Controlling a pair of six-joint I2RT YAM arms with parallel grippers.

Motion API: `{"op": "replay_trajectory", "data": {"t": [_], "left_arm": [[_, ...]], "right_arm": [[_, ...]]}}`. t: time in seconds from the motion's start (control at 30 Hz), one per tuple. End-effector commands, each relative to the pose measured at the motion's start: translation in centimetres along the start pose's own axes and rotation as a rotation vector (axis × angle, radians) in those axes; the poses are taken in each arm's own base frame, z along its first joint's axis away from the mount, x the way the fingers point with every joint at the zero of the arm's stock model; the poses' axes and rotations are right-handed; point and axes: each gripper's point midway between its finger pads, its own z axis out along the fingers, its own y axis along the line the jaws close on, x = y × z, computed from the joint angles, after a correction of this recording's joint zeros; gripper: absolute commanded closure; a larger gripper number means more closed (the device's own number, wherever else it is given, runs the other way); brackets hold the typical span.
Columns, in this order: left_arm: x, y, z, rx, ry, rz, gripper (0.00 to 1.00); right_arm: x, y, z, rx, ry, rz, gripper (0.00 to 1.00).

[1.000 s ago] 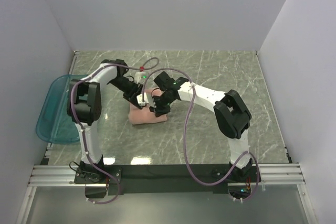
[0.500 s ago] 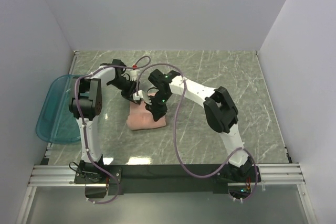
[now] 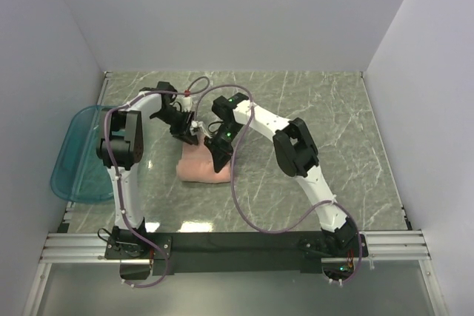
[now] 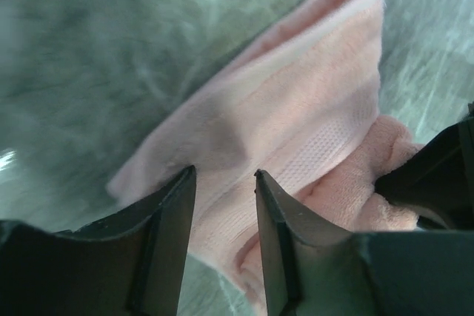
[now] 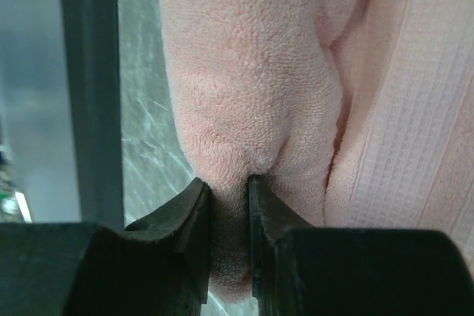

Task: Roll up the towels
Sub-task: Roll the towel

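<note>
The salmon-pink towel [image 3: 198, 169] lies bunched and partly rolled on the marble table, left of centre. My left gripper [image 3: 190, 137] is at its far edge. In the left wrist view the gripper [image 4: 222, 174] has its jaws a narrow gap apart with the towel's [image 4: 296, 109] woven band between them. My right gripper [image 3: 220, 155] is at the towel's right end. In the right wrist view it [image 5: 229, 181] is pinched on a thick fold of the towel [image 5: 244, 72]. No label shows.
A teal translucent tray [image 3: 74, 155] sits at the table's left edge, against the left wall. White walls close in the back and both sides. The arms' cables loop over the towel area.
The right gripper has shifted a little nearer and the left a little farther away. The right arm's elbow has swung left and the towel bundle looks more compact.
</note>
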Motion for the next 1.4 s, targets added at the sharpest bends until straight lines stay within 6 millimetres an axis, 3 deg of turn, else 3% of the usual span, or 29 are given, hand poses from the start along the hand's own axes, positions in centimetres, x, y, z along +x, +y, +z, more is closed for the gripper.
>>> {"op": "replay_trajectory", "data": {"t": [0.0, 0.17, 0.23, 0.27, 0.33, 0.37, 0.4, 0.47, 0.53, 0.57, 0.6, 0.7, 0.8, 0.93, 1.13, 1.23, 1.27, 1.37], "left_arm": [[-4.6, 1.3, -5.1, -0.142, -0.173, 0.079, 0.55], [-7.0, 1.2, -10.8, -0.243, -0.329, 0.182, 0.53], [-6.7, 1.1, -11.8, -0.264, -0.357, 0.206, 0.53], [-7.3, 0.2, -13.6, -0.288, -0.411, 0.262, 0.53], [-5.8, -1.2, -13.4, -0.247, -0.415, 0.32, 0.52], [-5.3, -2.9, -14.8, -0.248, -0.44, 0.421, 0.51], [-3.6, -3.6, -14.1, -0.21, -0.418, 0.452, 0.5], [-1.2, -5.8, -15.0, -0.221, -0.392, 0.616, 0.48], [2.2, -6.4, -13.5, -0.211, -0.317, 0.711, 0.44], [3.1, -8.1, -13.6, -0.225, -0.311, 0.856, 0.42], [5.3, -8.1, -12.0, -0.205, -0.256, 0.892, 0.4], [8.0, -10.0, -9.3, -0.212, -0.184, 1.102, 0.4], [9.2, -11.4, -7.4, -0.2, -0.154, 1.221, 0.39], [8.3, -12.0, -5.5, -0.212, -0.161, 1.334, 0.38], [9.0, -10.2, -2.1, -0.158, -0.063, 1.366, 0.37], [10.5, -9.3, -0.1, -0.113, 0.024, 1.369, 0.37], [11.3, -9.1, 0.7, -0.085, 0.066, 1.371, 0.39], [14.2, -8.9, 1.9, -0.014, 0.186, 1.304, 0.64]], "right_arm": [[6.9, -1.2, 2.9, -0.06, 0.218, 0.25, 1.0], [6.7, -2.0, 2.7, -0.072, 0.177, 0.315, 1.0], [6.7, -2.4, 2.9, -0.071, 0.183, 0.329, 1.0], [6.7, -2.5, 2.9, -0.069, 0.189, 0.335, 1.0], [6.9, -3.2, 3.3, -0.056, 0.195, 0.368, 1.0], [6.9, -3.5, 3.3, -0.059, 0.189, 0.38, 1.0], [6.7, -3.6, 3.3, -0.057, 0.185, 0.382, 1.0], [6.8, -3.8, 3.4, -0.066, 0.174, 0.401, 1.0], [6.8, -4.2, 3.6, -0.066, 0.162, 0.418, 1.0], [6.8, -4.3, 3.7, -0.068, 0.158, 0.423, 1.0], [6.7, -4.4, 3.8, -0.071, 0.15, 0.424, 1.0], [7.0, -4.8, 4.2, -0.087, 0.135, 0.427, 0.99], [7.4, -5.1, 4.4, -0.09, 0.095, 0.41, 0.99], [7.1, -5.3, 4.0, -0.062, 0.058, 0.367, 0.99], [7.3, -6.0, 4.0, -0.059, 0.052, 0.381, 0.99], [7.1, -6.0, 3.6, -0.049, 0.047, 0.374, 0.98], [7.0, -6.1, 3.5, -0.042, 0.046, 0.37, 0.97], [5.8, -7.1, 2.0, 0.012, -0.005, 0.384, 0.8]]}}
